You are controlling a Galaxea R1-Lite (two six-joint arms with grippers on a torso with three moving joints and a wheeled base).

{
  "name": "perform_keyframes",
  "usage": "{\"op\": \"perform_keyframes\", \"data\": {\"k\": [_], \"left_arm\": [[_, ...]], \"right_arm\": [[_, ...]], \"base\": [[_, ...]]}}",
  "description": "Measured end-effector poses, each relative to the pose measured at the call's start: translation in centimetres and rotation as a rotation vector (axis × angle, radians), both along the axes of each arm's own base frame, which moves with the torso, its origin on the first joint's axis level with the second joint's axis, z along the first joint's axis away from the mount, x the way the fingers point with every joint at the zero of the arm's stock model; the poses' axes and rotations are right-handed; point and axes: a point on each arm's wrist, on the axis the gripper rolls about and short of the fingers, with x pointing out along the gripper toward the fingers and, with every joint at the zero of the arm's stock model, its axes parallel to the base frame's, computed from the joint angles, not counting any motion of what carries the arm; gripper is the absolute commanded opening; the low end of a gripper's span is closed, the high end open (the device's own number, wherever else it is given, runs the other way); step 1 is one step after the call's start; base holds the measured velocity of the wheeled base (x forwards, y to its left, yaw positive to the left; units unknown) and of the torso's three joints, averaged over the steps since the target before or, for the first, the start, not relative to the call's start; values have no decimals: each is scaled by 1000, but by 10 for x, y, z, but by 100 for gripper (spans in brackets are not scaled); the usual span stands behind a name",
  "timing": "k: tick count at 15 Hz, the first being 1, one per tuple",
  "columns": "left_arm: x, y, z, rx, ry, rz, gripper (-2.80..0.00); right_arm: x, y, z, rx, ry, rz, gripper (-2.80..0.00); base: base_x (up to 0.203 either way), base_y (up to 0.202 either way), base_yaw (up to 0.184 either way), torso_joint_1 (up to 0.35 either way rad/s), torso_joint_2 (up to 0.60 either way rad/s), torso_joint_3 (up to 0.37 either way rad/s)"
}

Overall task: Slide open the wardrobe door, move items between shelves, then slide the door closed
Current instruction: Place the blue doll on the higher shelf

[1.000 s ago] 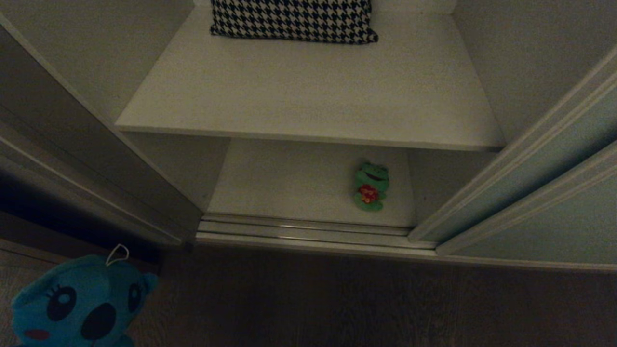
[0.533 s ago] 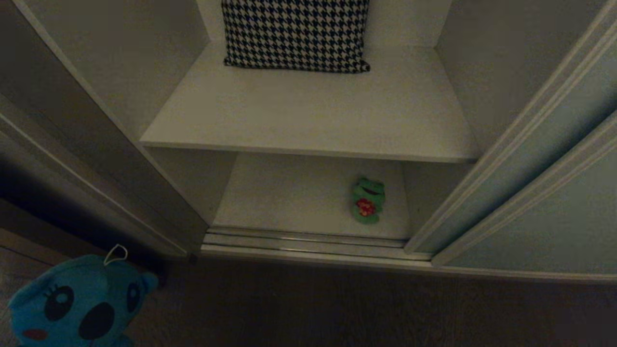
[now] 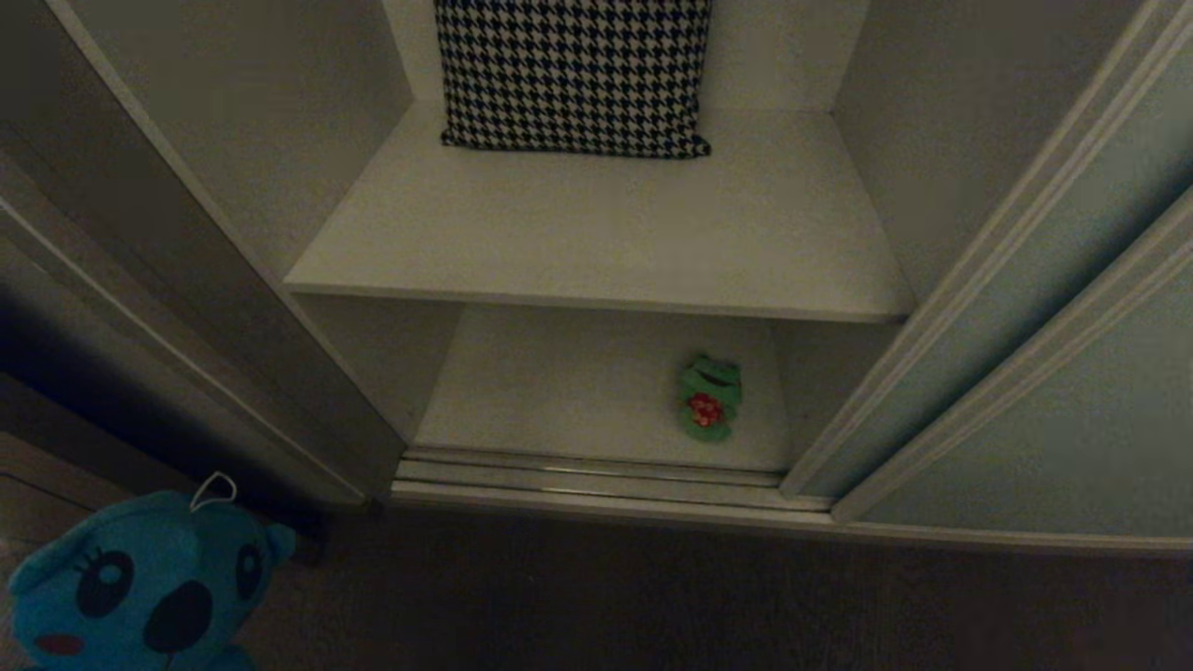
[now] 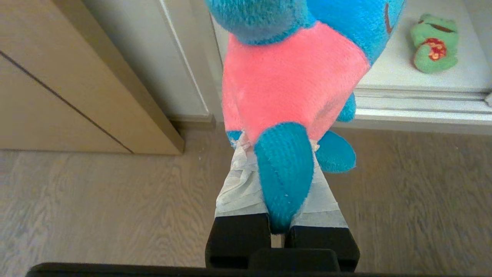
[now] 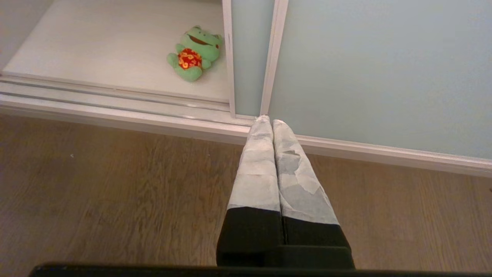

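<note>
Two plush toys and one open wardrobe bay: the sliding wardrobe door [image 3: 1044,373] stands pushed aside to the right.

Risks, by size: the upper shelf [image 3: 606,233] overhangs the lower shelf [image 3: 559,391], so a lift could strike its edge; the houndstooth pillow [image 3: 573,75] fills its back. The left gripper [image 4: 278,169] pinches only the blue plush toy [image 4: 292,77] by a leg, so it may slip. The green frog [image 3: 708,396] lies below. The right gripper [image 5: 273,129], closed and empty, hangs above the floor [image 5: 115,184].
</note>
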Motion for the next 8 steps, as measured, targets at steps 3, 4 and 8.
{"op": "perform_keyframes", "data": {"k": [3,4,8], "left_arm": [[-1,0,6,16,-46,7,-280],[-2,0,14,23,-92,7,-280],[-17,0,70,37,-251,3,-280]], "right_arm": [[0,0,0,0,0,0,-280],[0,0,0,0,0,0,-280],[0,0,0,0,0,0,-280]], "base": [[0,0,0,0,0,0],[0,0,0,0,0,0],[0,0,0,0,0,0]]}}
